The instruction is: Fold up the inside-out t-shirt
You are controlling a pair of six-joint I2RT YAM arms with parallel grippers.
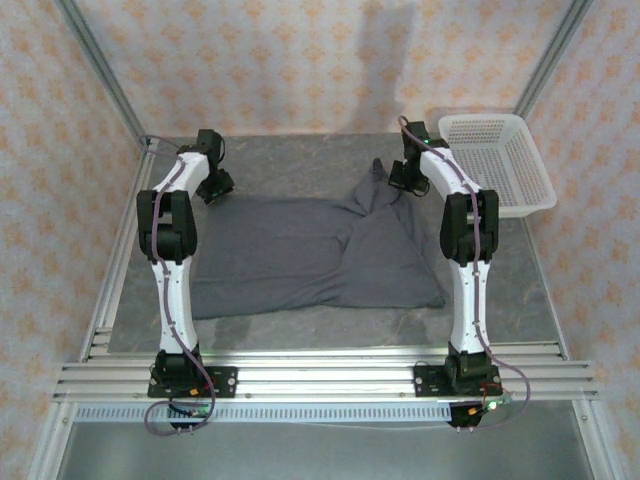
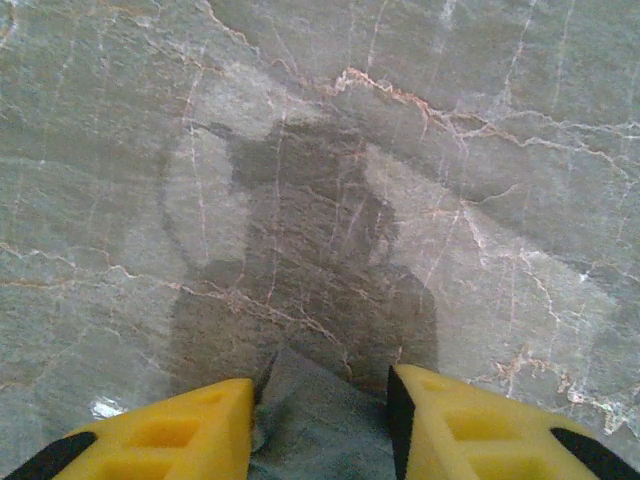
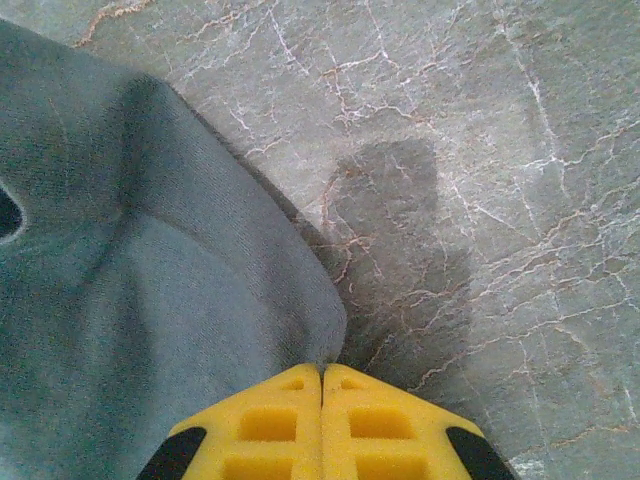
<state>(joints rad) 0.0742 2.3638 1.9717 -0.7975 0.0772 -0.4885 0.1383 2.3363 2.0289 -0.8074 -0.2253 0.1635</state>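
Alu rails up front, marble-look table w/ t-shirt, patterned walls.

Table: grey veined marble-pattern top. Items on it: one white mesh basket; one dark slate-grey t-shirt, largely spread out, left of the basket, nearer the front, apart from it.

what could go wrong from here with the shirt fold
The right gripper is shut on just the edge of the t-shirt; that thin pinch could slip when pulled.
The left gripper is open with only a tip of cloth between its fingers, so it may close on too little.
The white basket sits close beside the right arm; a swing might bump it.
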